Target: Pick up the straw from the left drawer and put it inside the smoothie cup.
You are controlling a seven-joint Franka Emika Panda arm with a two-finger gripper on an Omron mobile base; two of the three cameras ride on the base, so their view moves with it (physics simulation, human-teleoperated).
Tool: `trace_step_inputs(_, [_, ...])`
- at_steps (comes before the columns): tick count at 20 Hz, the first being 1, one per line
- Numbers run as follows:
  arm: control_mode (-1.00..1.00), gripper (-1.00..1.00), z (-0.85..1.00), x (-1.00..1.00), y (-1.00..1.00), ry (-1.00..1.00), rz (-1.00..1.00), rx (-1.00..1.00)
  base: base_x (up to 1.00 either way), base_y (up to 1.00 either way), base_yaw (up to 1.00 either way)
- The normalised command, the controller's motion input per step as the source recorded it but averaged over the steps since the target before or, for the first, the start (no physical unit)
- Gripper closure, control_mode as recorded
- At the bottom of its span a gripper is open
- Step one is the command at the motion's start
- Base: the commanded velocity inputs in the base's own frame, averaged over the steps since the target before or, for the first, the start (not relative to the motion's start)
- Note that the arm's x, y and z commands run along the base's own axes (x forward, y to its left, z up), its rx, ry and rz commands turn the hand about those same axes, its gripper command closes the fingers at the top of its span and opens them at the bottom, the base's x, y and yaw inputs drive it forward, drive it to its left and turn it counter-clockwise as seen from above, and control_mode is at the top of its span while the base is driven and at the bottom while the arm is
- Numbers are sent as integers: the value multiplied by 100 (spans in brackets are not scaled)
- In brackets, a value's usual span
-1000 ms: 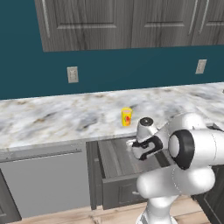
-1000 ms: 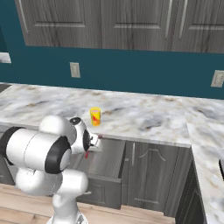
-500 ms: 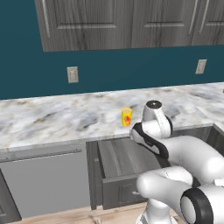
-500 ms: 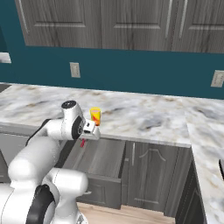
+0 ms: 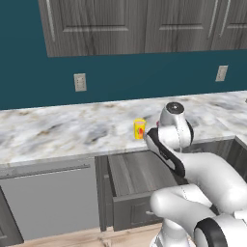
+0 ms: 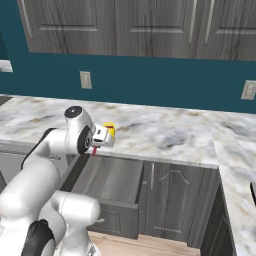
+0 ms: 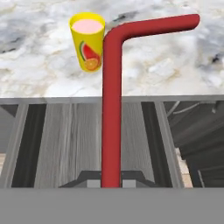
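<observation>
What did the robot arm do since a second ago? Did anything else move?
The arm lifted up out of the left drawer and swung toward the counter, carrying the straw with it. The end effector kept its grip shut on the straw and now sits close beside the smoothie cup. The cup stayed where it was on the counter, and the drawer stayed open.

Lighting was even and soft throughout, bright enough to read every surface, with no visible lamp or single source. The white-and-grey marbled countertop (image 5: 72,130) showed no glare. The open dark grey wood-grain drawer (image 5: 140,176) was darkest along its inner wall at 9 o'clock. In the hand view the thin red bent straw (image 7: 111,109) and the small yellow tapered cup (image 7: 88,41) were sharp, with faint shading. Edges looked slightly jagged; no blur or bending appeared.
</observation>
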Motion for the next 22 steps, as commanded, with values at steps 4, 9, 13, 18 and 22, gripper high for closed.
trace_step_inputs(4, [-100, 100, 23, 42, 0, -10, 5, 0, 0, 0, 0])
trace_step_inputs(9, [-100, 100, 43, 40, 0, -8, 6, 0, 0, 0, 0])
trace_step_inputs(13, [-100, 100, 38, 35, 0, -10, 6, 0, 0, 0, 0])
trace_step_inputs(18, [-100, 100, 7, 33, 0, -16, 4, 0, 0, 0, 0])
trace_step_inputs(22, [-100, 100, 0, 34, 0, -16, 0, 0, 0, 0, 0])
